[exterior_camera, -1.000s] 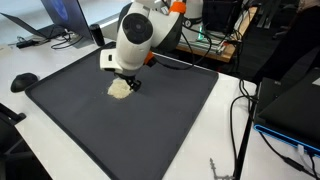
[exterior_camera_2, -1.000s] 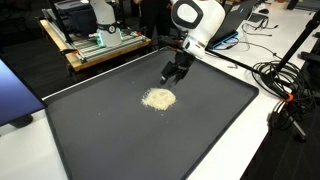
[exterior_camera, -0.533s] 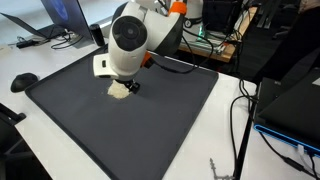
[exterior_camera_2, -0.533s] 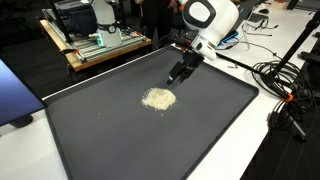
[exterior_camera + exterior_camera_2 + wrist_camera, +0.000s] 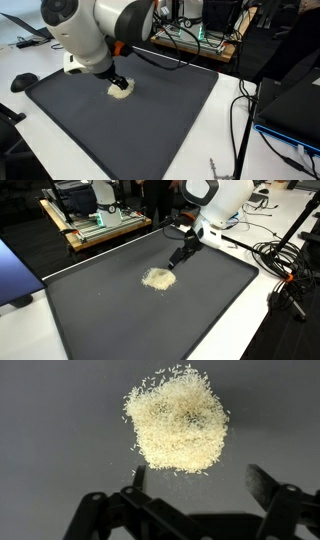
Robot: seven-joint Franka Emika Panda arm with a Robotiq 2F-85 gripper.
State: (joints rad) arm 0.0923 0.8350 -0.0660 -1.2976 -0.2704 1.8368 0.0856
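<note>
The hand, fingers spread wide and empty, hangs tilted over the black mat, the rice pile just ahead of it.

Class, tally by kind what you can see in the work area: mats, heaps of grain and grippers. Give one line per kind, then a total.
Dark mat: 1
Heap of pale grains: 1
Gripper, jaws open and empty: 1
Total: 3
</note>
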